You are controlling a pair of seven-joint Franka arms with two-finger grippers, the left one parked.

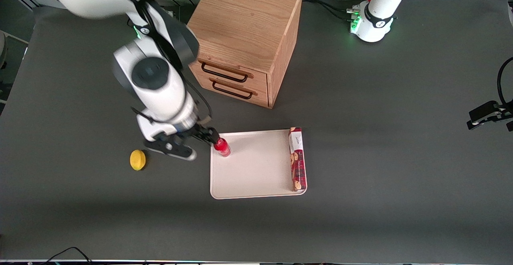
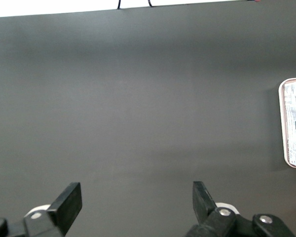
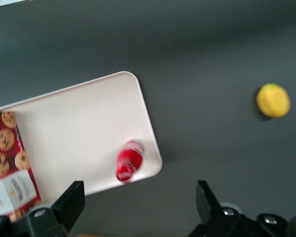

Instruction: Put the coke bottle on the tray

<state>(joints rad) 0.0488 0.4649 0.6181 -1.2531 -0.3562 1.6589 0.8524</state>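
Observation:
The coke bottle [image 1: 221,146], small, red and glossy, stands upright on the cream-white tray [image 1: 256,172], in the tray corner toward the working arm's end and farther from the front camera. My right gripper [image 1: 205,135] hovers just off that corner, above the table, open and empty. In the right wrist view the bottle [image 3: 129,160] is seen from above near the tray's [image 3: 79,123] rounded corner. It lies clear of the gripper [image 3: 140,187], whose fingers [image 3: 71,202] are spread wide with nothing between them.
A red cookie box [image 1: 296,158] lies along the tray's edge toward the parked arm. A yellow lemon [image 1: 137,160] sits on the table beside the gripper, toward the working arm's end. A wooden two-drawer cabinet [image 1: 244,36] stands farther from the front camera.

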